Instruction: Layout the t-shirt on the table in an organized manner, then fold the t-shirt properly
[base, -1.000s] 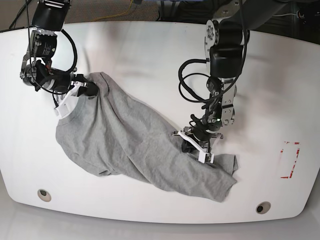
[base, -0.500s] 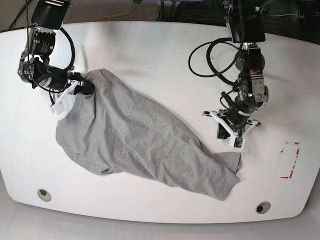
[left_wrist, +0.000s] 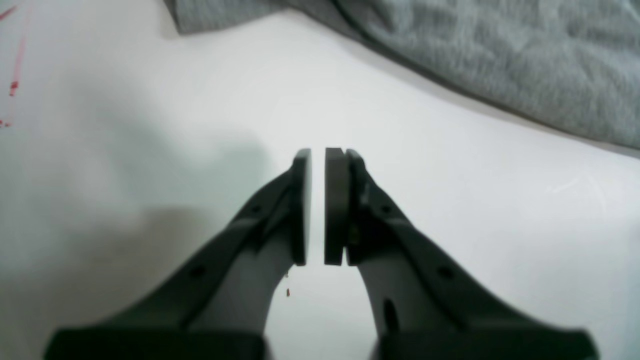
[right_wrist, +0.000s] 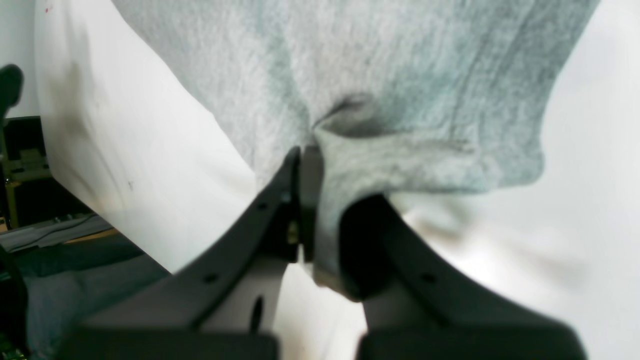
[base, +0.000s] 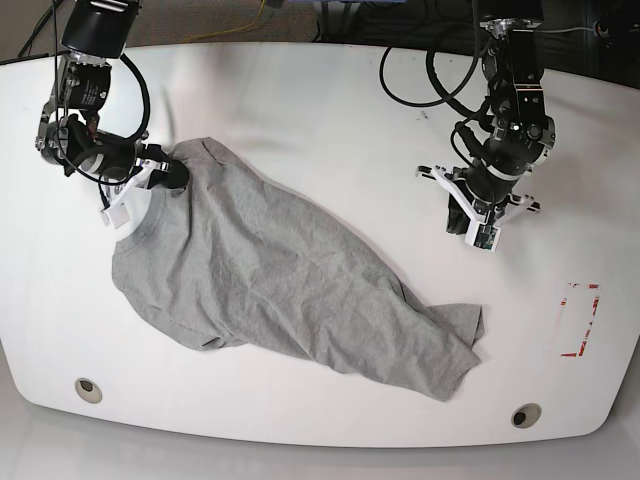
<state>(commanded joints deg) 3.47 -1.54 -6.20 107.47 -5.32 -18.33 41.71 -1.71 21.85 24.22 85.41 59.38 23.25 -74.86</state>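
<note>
Both arms are built of black housings with silvery metal joint sections, and loose black cables loop beside each of them. The left gripper (base: 478, 222) sits on a white bracket with pale prongs, and the right gripper (base: 168, 178) has a similar white plate below its black wrist. Seen from the wrist cameras, the jaws are matte black, tapering to flat rectangular pads (left_wrist: 336, 205), with small round holes along each finger.
</note>
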